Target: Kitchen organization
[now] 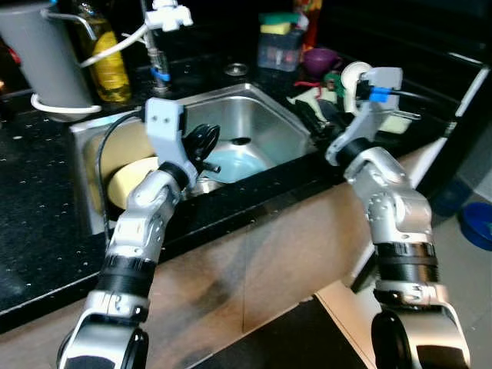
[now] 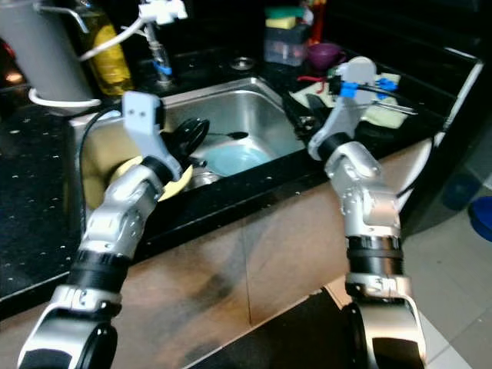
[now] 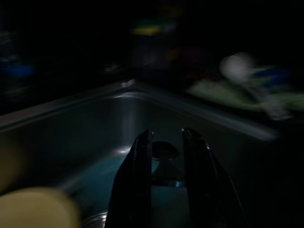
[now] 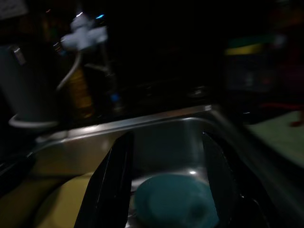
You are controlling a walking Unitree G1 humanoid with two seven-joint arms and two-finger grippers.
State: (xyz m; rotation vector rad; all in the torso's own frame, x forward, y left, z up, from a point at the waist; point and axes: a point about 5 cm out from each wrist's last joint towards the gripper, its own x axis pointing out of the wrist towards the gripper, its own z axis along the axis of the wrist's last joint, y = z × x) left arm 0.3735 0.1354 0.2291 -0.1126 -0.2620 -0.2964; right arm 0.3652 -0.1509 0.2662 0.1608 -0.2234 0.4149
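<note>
A steel sink point(image 1: 265, 104) is set into the black counter. In its basin lie a teal plate point(image 1: 234, 165) and, at the left, a pale yellow bowl point(image 1: 127, 184). My left gripper point(image 1: 204, 138) hangs over the basin just left of the teal plate, above the yellow bowl's edge. In the left wrist view the left gripper point(image 3: 166, 135) is open by a narrow gap with a dark spoon held in it. My right gripper point(image 1: 315, 115) is at the sink's right rim. In the right wrist view the right gripper point(image 4: 166, 137) is wide open, facing the teal plate point(image 4: 173, 202) and the yellow bowl point(image 4: 61, 209).
Behind the sink stand a white tap point(image 1: 165, 19), an oil bottle point(image 1: 108, 54) and a grey jug point(image 1: 46, 54). A clear box with sponges point(image 1: 280, 42), a purple cup point(image 1: 321, 58) and a cluttered green mat point(image 1: 400, 123) crowd the right counter. A blue bowl point(image 1: 478, 223) sits on the floor.
</note>
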